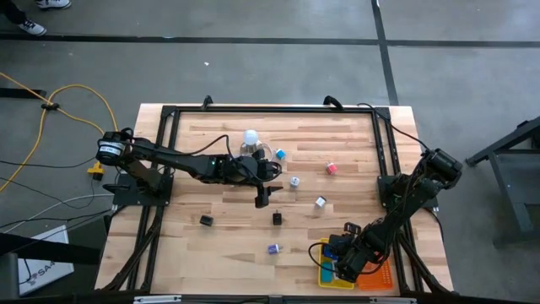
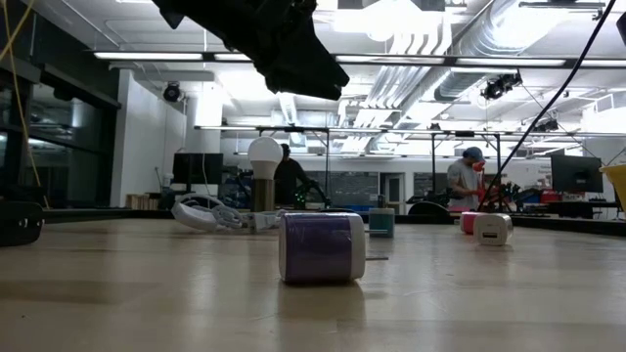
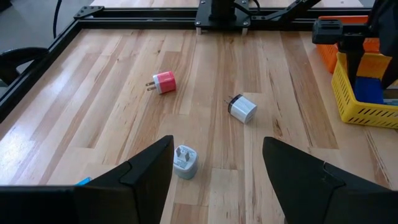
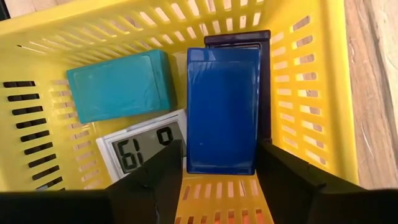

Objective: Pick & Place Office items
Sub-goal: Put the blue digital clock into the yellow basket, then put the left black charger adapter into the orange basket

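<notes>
My right gripper points down into the yellow mesh tray at the near right, open, with the near end of a blue block between its fingers. The block lies over a dark block, beside a teal block and a white display piece. My left gripper hangs open over the table's middle, above a white cube. A pink cube, another white cube, two black cubes and blue-white pieces rest on the wood. My right gripper's fingers stand close along both long sides of the blue block's near end, coming from above. I cannot tell whether they touch it. The block rests inside the tray on the dark block.
An orange mesh tray adjoins the yellow one. A white ball-topped clear object with a looped cord stands at the far middle. A black frame runs round the table. People show in the room beyond.
</notes>
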Available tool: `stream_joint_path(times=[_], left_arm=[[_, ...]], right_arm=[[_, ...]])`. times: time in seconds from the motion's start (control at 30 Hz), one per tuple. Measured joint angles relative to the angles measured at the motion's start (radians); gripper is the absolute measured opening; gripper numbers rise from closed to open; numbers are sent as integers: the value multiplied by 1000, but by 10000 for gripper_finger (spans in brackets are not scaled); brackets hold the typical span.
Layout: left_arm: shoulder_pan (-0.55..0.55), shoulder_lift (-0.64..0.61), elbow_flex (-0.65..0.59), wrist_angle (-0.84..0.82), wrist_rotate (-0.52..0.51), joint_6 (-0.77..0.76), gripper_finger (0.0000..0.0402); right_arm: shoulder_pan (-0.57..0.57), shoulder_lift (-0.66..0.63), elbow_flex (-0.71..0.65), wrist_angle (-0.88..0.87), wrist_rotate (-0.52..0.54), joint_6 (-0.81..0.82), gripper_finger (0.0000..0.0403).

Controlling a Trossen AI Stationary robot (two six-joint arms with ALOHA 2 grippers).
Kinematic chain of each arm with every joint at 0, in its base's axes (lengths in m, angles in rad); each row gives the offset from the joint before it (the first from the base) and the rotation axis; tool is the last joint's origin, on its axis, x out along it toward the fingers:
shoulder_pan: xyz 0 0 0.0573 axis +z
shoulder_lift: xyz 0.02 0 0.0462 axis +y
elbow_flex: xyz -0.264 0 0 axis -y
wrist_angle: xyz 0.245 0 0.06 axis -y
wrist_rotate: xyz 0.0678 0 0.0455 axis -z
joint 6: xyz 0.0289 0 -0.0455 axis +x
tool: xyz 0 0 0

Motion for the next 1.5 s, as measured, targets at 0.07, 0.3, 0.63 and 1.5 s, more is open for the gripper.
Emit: stream_joint_path(times=[0.07,0.3,0.63,1.5], left_arm=[[0,0,0,0,0,0,239],[0,0,0,0,0,0,239],[0,0,0,0,0,0,239],[0,0,0,0,0,0,239]], right_arm=[[0,0,0,0,0,0,180],[-11,-10,0,-2,-30,-9,180],[-96,-11,0,-2,-190,-65,177],[-169,-319,0,-109,-122,-75,178]])
